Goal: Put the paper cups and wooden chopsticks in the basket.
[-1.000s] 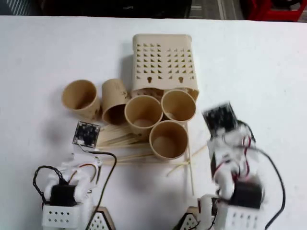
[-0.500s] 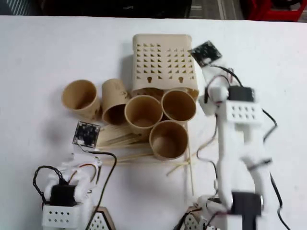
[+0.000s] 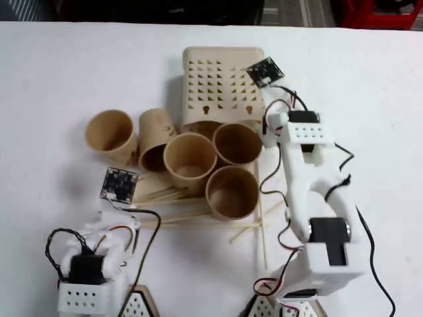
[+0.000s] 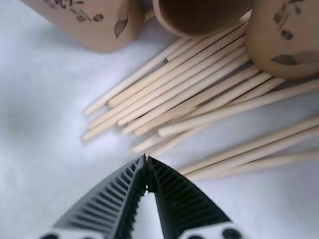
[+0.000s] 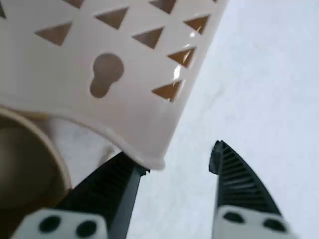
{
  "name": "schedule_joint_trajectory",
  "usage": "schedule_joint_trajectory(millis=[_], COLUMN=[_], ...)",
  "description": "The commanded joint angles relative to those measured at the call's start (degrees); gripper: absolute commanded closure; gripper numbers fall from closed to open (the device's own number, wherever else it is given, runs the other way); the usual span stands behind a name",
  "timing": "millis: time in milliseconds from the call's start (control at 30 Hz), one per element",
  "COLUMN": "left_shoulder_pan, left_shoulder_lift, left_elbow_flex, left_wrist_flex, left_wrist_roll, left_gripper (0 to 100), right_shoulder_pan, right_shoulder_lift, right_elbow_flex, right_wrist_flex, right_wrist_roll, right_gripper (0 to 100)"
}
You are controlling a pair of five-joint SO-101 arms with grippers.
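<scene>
Right arm [image 3: 310, 172] stretching farther toward 12 o'clock, right gripper [image 5: 179, 158] gaping astride the 5 o'clock corner of one basket [image 3: 225, 86], left gripper [image 4: 147, 158] lying clenched at 7 o'clock, five paper cups [image 3: 190, 158] and uncounted wooden chopsticks [image 3: 168, 193] sitting at centre

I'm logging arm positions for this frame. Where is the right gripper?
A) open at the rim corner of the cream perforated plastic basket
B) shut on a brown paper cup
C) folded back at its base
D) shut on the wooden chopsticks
A: the right wrist view shows the right gripper open, with the rim corner of the cream perforated plastic basket just inside one finger.
</scene>
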Motion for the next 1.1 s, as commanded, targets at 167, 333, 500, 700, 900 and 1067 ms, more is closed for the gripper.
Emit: schedule_joint_trajectory(millis=[167, 333, 500, 700, 900, 1067], left_shoulder_pan=[-0.4, -0.4, -0.4, -0.4, -0.4, -0.4], left_shoulder_lift=[-0.7, -0.7, -0.7, -0.7, -0.7, -0.7], left_elbow_flex=[-0.3, -0.3, -0.3, -0.3, -0.3, -0.3], left_wrist_flex=[0.3, 0.3, 0.3, 0.3, 0.3, 0.3], left_wrist_roll=[0.3, 0.3, 0.3, 0.3, 0.3, 0.3], left_gripper=[97, 97, 97, 97, 97, 97], right_shoulder_pan=[-1.6, -1.3, -0.7, 0.7, 0.8, 0.9], right_shoulder_lift=[0.8, 0.6, -3.6, -14.1, -24.1, -31.1], right_elbow_flex=[-2.5, -2.7, -2.8, -2.8, -2.8, -2.8], right_wrist_flex=[-6.7, -8.7, -6.0, -0.7, 2.8, 5.0], right_wrist_roll=[-7.6, -7.7, -8.7, -14.4, -18.5, -22.3], right_gripper=[85.7, 97.4, 97.8, 97.8, 97.8, 97.8])
